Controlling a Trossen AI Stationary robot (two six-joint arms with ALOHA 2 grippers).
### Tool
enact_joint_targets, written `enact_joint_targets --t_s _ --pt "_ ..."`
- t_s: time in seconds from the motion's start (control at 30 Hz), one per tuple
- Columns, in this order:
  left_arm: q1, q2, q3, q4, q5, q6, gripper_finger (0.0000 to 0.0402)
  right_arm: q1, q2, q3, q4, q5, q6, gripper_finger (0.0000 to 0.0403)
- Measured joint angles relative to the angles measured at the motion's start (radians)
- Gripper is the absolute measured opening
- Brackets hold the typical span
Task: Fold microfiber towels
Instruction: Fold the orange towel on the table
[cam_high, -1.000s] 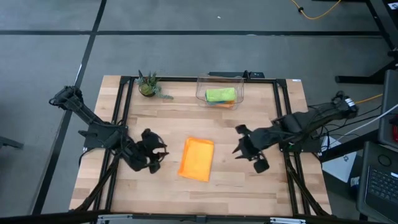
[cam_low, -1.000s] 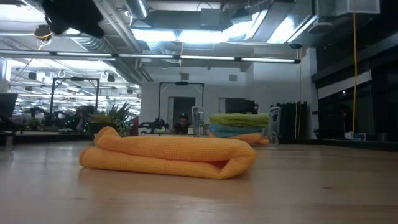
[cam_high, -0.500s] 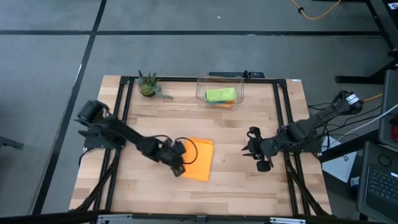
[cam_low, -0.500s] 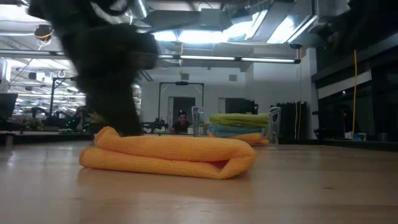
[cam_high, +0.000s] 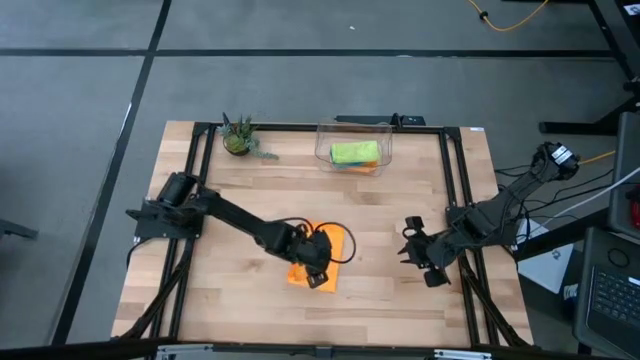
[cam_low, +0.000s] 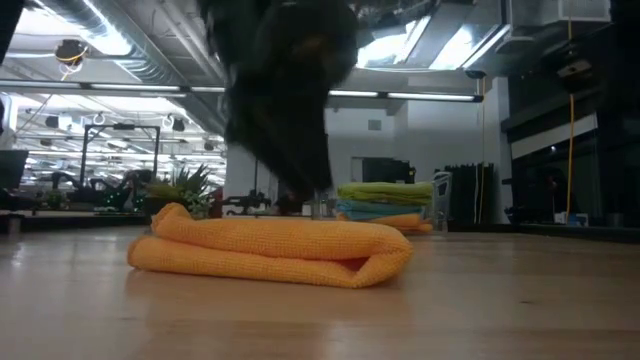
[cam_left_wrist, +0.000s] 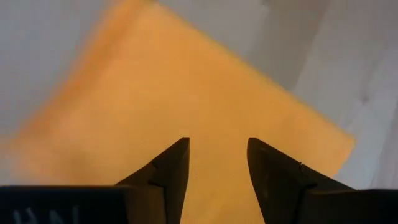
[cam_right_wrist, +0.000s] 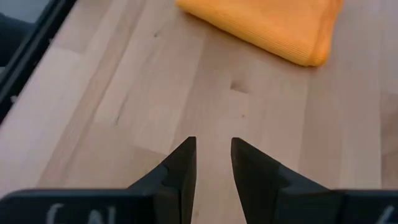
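Left fingers (cam_left_wrist: 177, 168): they are standing apart with a clear gap and nothing between them, hanging right over the orange towel (cam_high: 322, 256).
Left gripper (cam_high: 318, 255): it is reaching in over the middle of the surface (cam_high: 400, 290), above the towel; I cannot tell if it is touching the cloth.
Right fingers (cam_right_wrist: 183, 165): they are a little spread, holding nothing, pointing over bare wood toward the orange towel.
Right gripper (cam_high: 417, 252): it is waiting near the right side of the surface, well apart from the towel.
Orange towel: it is lying already folded in a thick flat bundle, the rounded fold showing in the low view.
Clear bin (cam_high: 353, 146): it is standing at the far edge, holding a green towel (cam_high: 355, 152) on top of other folded cloths, with a teal and an orange layer under it in the low view.
Progress: I am judging that the folding is almost done; what is remaining is probably to lift this last towel and put it on the stack in the bin.
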Motion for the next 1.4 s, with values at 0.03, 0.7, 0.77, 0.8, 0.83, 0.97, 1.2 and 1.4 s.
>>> enact_joint_targets --t_s 0.03,0.7,0.77,0.8,0.83,0.97,1.2,1.4 --pt "0.001 -0.008 0.035 -0.079 -0.012 0.006 0.0153 0.008 0.0 0.0 0.0 0.0 0.002 0.0103" --pt "-0.068 0.064 0.042 -0.232 0.221 -0.298 0.0153 0.112 0.008 0.002 -0.006 0.068 0.099 0.0103" --pt "-0.072 0.098 0.043 -0.19 0.239 -0.322 0.0153 0.112 0.01 0.002 -0.008 0.089 0.099 0.0103" --pt "-0.072 0.109 0.045 -0.156 0.24 -0.34 0.0153 0.111 0.012 0.002 -0.007 0.096 0.098 0.0103" --pt "-0.072 0.118 0.048 -0.091 0.243 -0.358 0.0153 0.111 0.013 0.002 -0.01 0.097 0.098 0.0103" --pt "-0.062 0.145 0.046 0.138 0.258 -0.399 0.0153 0.112 0.012 0.002 -0.009 0.097 0.099 0.0103" --pt "-0.06 0.125 0.044 0.242 0.273 -0.265 0.0153 0.112 0.012 0.002 -0.015 0.097 0.105 0.0103" --pt "-0.056 0.095 0.044 0.265 0.279 -0.249 0.0153 0.112 0.012 0.002 -0.014 0.096 0.13 0.0103"
